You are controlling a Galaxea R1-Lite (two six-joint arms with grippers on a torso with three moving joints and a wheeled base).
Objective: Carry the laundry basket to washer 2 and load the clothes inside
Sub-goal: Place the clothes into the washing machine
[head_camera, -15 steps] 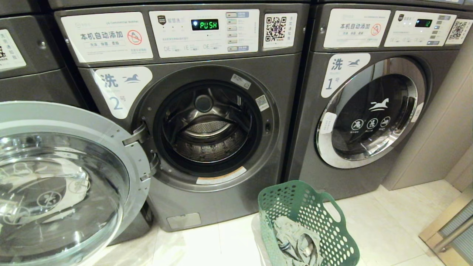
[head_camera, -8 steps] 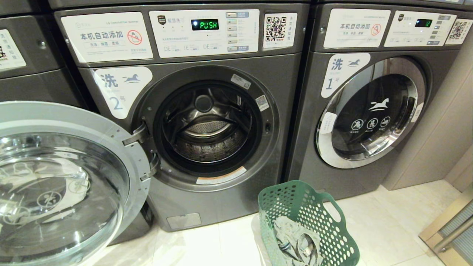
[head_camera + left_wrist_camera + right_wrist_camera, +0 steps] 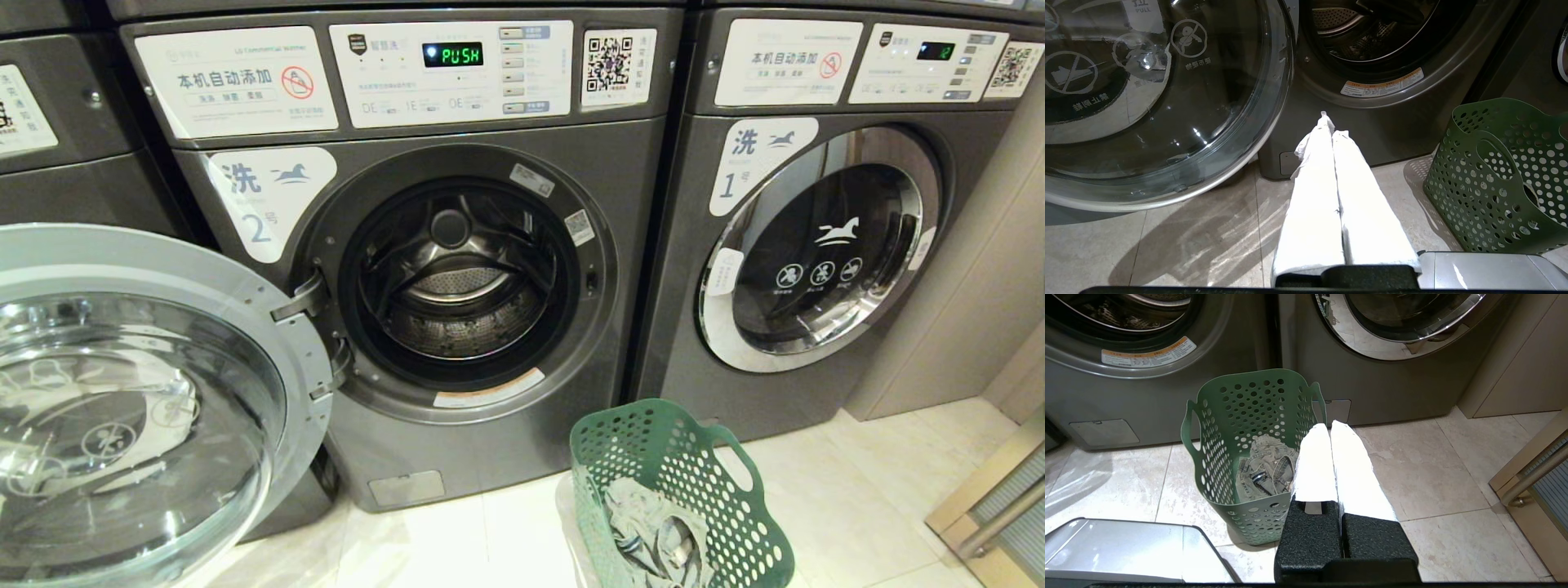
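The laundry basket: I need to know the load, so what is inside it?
Inside the laundry basket lies the clothes, a crumpled pale grey-green garment at the bottom. Whatever sits beneath the fabric is covered.

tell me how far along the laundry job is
Done: the laundry basket stands on the floor by washer 2, whose door hangs open. In hand: nothing; the left gripper and right gripper are shut and empty. Left: the clothes lie in the basket; the drum looks empty.
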